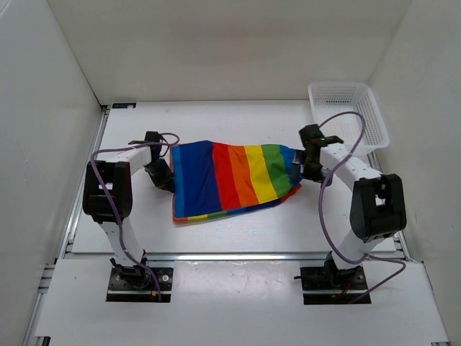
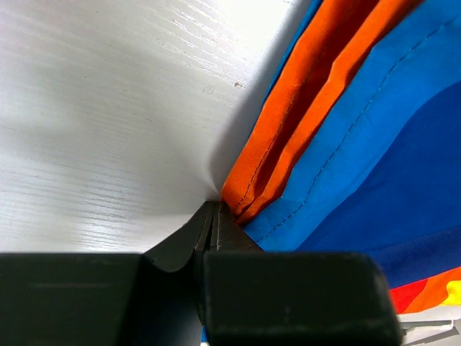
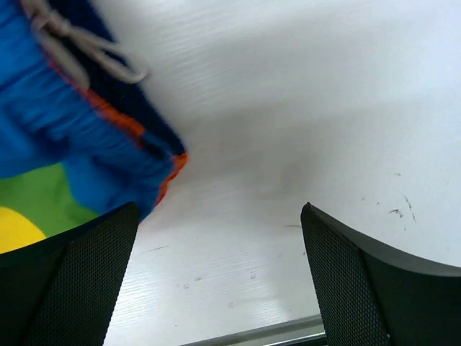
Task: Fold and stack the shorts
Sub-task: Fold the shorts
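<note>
Rainbow-striped shorts [image 1: 230,180] lie spread flat in the middle of the table [image 1: 238,234], between both arms. left gripper [image 2: 215,216]: fingers pressed together, pinching the orange/blue edge. right gripper [image 3: 220,216]: fingers spread wide, waistband end with drawstring [image 3: 79,50] beside one finger, not clamped

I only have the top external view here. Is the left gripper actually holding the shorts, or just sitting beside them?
Observer: The left wrist view shows the left gripper shut, its tips pinching the orange-lined edge of the shorts.
Operator: And the right one?
Observer: The right gripper is open, with only bare table between its fingers.
Operator: Which end is it near?
Observer: The waistband: a white drawstring shows there.
</note>
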